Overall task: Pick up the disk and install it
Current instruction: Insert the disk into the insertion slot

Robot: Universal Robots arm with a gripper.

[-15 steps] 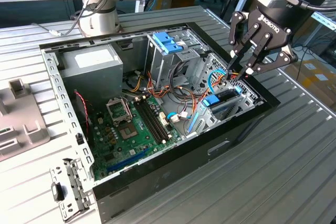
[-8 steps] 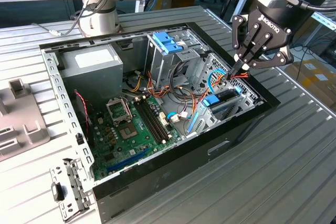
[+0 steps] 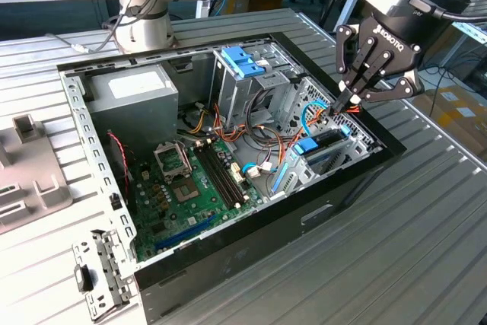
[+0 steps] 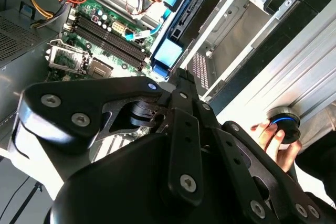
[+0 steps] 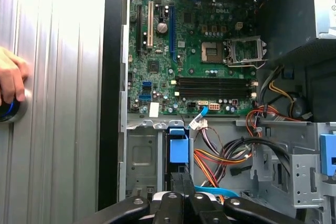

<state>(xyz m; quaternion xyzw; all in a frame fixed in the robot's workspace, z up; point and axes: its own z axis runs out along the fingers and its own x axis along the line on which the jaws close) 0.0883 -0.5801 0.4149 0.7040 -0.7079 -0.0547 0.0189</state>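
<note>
1. Gripper (image 3: 346, 102) is pinched shut and empty, tips just above the disk (image 3: 326, 145).
2. Disk stands edge-on inside the case (image 3: 228, 260).
3. Looks stiff, weighty, shock-shy: I'd grip the blue-trimmed long edges.

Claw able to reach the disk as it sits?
Likely yes: the claw hangs just above the disk, which stands edge-on in the bay with its upper edge uncovered. The orange cables run close beside it, not over it.
</note>
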